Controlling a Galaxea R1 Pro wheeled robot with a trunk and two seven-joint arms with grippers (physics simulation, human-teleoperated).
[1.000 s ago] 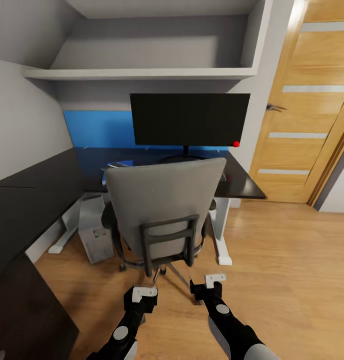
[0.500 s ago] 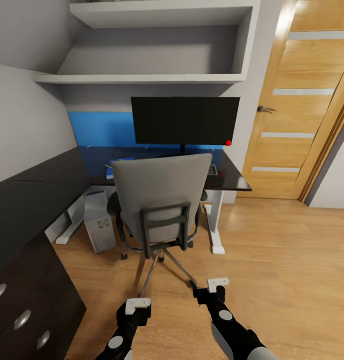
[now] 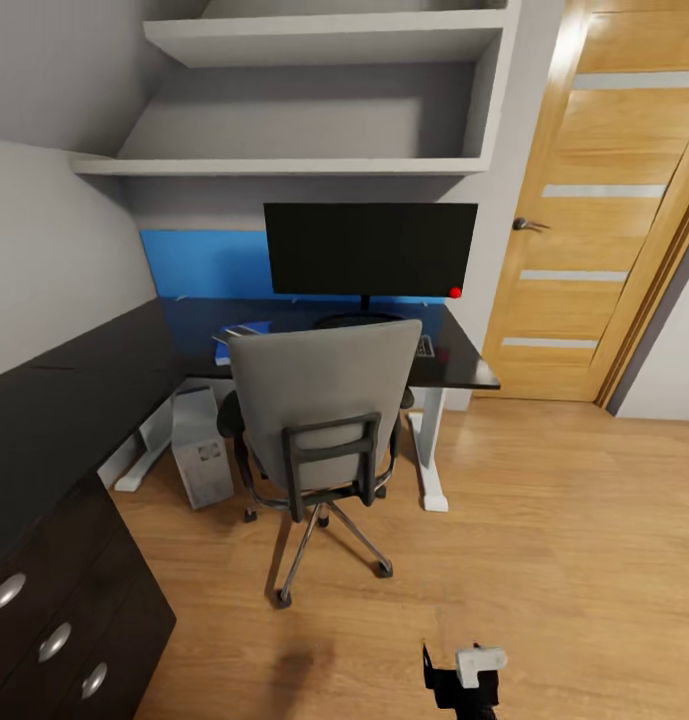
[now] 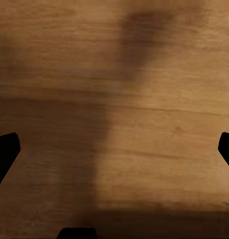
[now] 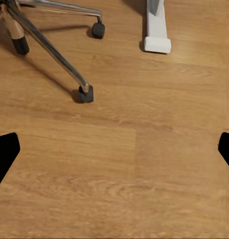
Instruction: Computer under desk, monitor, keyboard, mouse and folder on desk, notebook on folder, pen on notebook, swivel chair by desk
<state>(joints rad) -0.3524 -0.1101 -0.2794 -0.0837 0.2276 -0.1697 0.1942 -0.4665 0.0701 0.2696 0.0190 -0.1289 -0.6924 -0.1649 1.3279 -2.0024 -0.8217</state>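
In the head view, the swivel chair (image 3: 319,425) stands tucked against the front edge of the desk (image 3: 104,365), the monitor (image 3: 370,250) at its back edge, the folder (image 3: 236,335) half hidden on the desktop and the computer (image 3: 201,445) beneath; the right gripper (image 3: 462,678) hangs low, its spread unclear here. In the left wrist view, the left gripper (image 4: 114,149) is spread wide, empty above bare floor (image 4: 144,99). In the right wrist view, wide-apart empty fingertips (image 5: 5,152) face the chair's castors; keep drawing back, avoiding them.
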